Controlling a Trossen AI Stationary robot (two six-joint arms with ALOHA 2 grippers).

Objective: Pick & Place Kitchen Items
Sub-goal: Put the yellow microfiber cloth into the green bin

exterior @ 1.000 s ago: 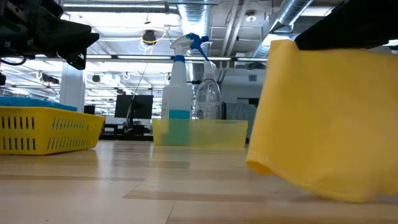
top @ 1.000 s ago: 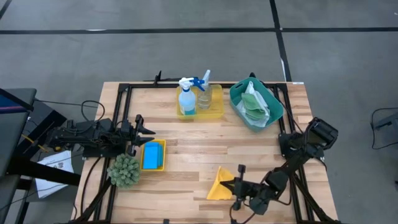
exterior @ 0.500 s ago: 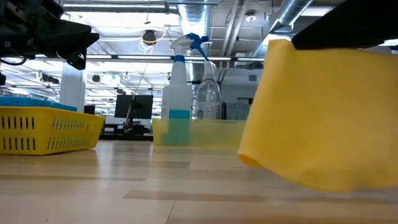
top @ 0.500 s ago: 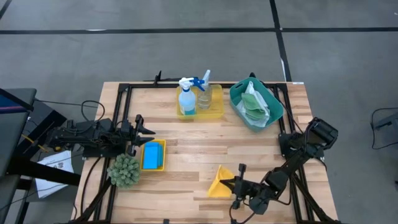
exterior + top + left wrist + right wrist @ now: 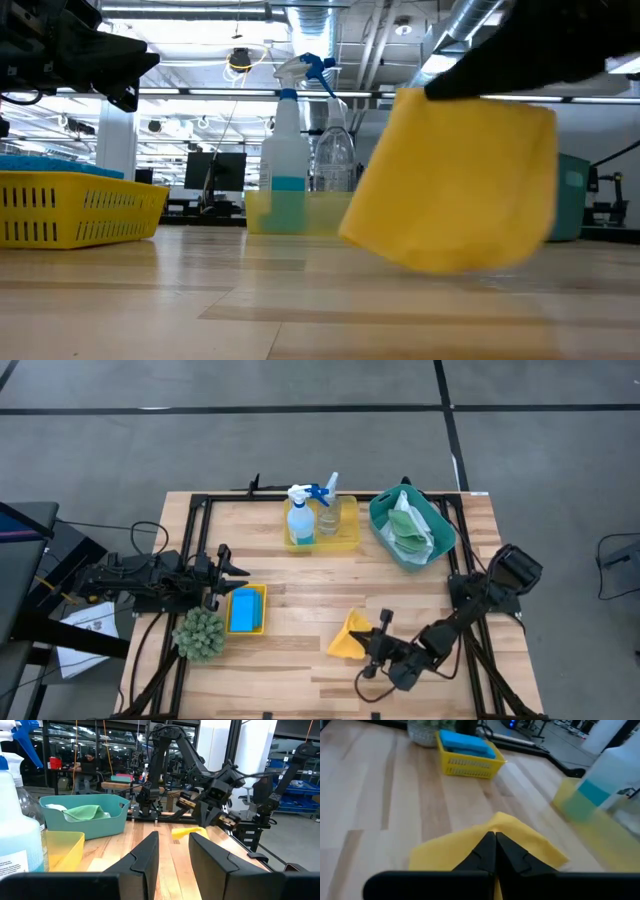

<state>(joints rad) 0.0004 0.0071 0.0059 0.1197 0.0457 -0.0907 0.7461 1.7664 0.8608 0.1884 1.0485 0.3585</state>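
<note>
Low view shows yellow cloth (image 5: 455, 180) hanging off table, right hand (image 5: 495, 851) clenched on it.

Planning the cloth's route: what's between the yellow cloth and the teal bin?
Nothing: the high view shows bare table between the yellow cloth, pinched in the right gripper, and the teal bin.

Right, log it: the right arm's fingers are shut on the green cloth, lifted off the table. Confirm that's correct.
Not quite: the colour is wrong. The right gripper has its fingers shut on the yellow cloth, as the low view shows; the green cloth lies in the teal bin. The rest stands: it hangs clear of the table.
</note>
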